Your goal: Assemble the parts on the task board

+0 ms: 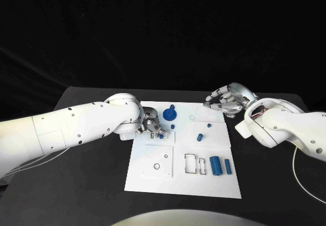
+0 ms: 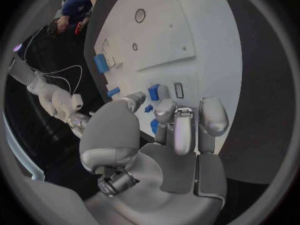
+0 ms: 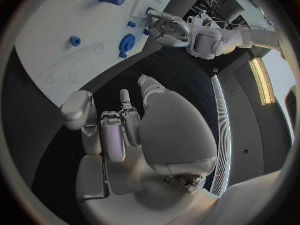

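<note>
No text, label, brand, number or sign can be read in any view. The task board (image 1: 182, 181) carries only thin black outlines of circles and rectangles, and these spell nothing.

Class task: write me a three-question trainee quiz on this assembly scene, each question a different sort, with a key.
1. True or false: the right hand holds a blue part.
2. Which hand is over the task board? A) left hand B) right hand C) both
3. Fill in: the large round blue part lies near the board's ____ edge, seen from the robot.

Key
1. False; its fingers are curled at the far right corner with nothing seen in them.
2. A; its fingertips are at a small blue part.
3. Far.
</note>
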Motion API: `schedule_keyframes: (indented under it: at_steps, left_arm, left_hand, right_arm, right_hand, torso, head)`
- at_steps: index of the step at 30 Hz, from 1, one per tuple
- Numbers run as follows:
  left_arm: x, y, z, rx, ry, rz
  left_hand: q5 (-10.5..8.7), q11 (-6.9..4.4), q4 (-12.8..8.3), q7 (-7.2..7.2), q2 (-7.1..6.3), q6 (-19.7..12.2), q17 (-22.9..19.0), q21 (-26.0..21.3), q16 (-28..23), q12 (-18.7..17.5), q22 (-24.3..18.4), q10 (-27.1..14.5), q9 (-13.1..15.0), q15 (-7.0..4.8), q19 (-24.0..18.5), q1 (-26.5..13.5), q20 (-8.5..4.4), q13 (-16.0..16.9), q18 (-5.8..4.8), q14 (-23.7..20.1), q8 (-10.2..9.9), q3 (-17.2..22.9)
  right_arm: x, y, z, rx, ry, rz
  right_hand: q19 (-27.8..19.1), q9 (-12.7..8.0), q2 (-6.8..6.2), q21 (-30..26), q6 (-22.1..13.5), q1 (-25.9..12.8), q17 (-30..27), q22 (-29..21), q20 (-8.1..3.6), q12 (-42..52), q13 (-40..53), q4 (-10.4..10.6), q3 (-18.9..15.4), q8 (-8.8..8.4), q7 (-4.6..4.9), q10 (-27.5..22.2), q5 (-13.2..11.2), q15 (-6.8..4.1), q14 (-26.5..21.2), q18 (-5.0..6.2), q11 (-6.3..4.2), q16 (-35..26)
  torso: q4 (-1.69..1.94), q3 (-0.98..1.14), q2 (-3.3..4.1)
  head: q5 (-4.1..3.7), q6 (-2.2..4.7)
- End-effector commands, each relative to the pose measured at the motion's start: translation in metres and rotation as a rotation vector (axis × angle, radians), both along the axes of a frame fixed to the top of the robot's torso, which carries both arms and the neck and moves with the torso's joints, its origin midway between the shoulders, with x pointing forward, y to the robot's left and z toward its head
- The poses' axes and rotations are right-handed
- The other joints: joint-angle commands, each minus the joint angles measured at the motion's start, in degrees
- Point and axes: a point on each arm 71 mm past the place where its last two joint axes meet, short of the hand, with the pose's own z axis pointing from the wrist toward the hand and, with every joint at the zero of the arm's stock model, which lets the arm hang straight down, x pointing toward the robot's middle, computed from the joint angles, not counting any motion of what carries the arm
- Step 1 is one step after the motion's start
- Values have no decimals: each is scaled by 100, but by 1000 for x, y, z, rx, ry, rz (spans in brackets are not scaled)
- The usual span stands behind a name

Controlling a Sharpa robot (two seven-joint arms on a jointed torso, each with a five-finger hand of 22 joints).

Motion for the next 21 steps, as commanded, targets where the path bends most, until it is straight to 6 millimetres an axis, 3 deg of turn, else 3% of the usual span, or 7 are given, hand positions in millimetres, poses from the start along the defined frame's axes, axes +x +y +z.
schedule_keyframes:
  at_steps: [1, 6, 14, 15, 21]
  left_arm:
    - [0, -1, 2, -8, -12, 3]
    - [-1, 1, 6, -24, -21, 9]
    - [1, 12, 30, -96, -19, 50]
    - [2, 15, 33, -102, -19, 56]
    - [16, 29, 55, -103, -55, 83]
  left_hand:
    - [-34, -3, 4, 4, 18, 51, 711, -7, 27, 43, 4, 57, 9, -24, 44, -47, 7, 11, -75, 401, -19, -50]
    - [-68, -3, 3, 6, 7, 40, 707, -14, 25, 0, -12, 28, 14, -27, 36, -62, 6, -52, -71, 400, -19, -87]
    - [-32, 65, -5, 91, 13, -262, 674, -154, 6, -442, -279, -368, 63, 16, -124, 136, 34, -651, -23, 386, -49, -178]
    - [-28, 132, -8, 176, -2, -509, 573, -240, -49, -644, -437, -568, 19, 64, -223, 207, 69, -911, -1, 349, -178, -205]
    - [-19, 305, -6, 373, 9, -877, 551, -278, -60, -634, -473, -672, -188, 217, -259, 435, 210, -980, 7, 328, -497, -303]
  right_arm:
    - [0, 1, 0, 0, -6, 9]
    - [0, 1, 0, 0, -7, 9]
    - [2, -2, -1, -2, -8, 2]
    - [2, -2, -1, -3, -9, 1]
    - [3, -4, -1, -5, -10, -4]
  right_hand:
    - [-18, 6, 11, -15, -48, -64, 870, -5, -24, -32, 491, -9, 34, 34, -3, -21, -8, -29, 452, 112, -1, -21]
    - [-18, 8, 6, -17, -55, -78, 866, -4, -24, -35, 488, -8, 31, 38, -2, -23, -10, -29, 451, 112, -1, -23]
    - [-18, 8, 6, -17, -55, -78, 866, -4, -24, -35, 488, -8, 31, 38, -2, -23, -10, -29, 451, 112, -1, -23]
    - [-18, 8, 6, -17, -55, -78, 866, -4, -24, -35, 488, -8, 31, 38, -2, -23, -10, -29, 451, 112, -1, -23]
    - [-18, 8, 6, -17, -55, -78, 866, -4, -24, -35, 488, -8, 31, 38, -2, -23, -10, -29, 451, 112, -1, -23]
  torso:
    - [2, 1, -6]
    - [2, -3, -5]
    - [3, 4, -19]
    - [6, 5, -17]
    - [11, 5, -5]
  head:
    - [7, 6]
    - [8, 27]
    - [-4, 79]
    - [-2, 86]
    - [2, 127]
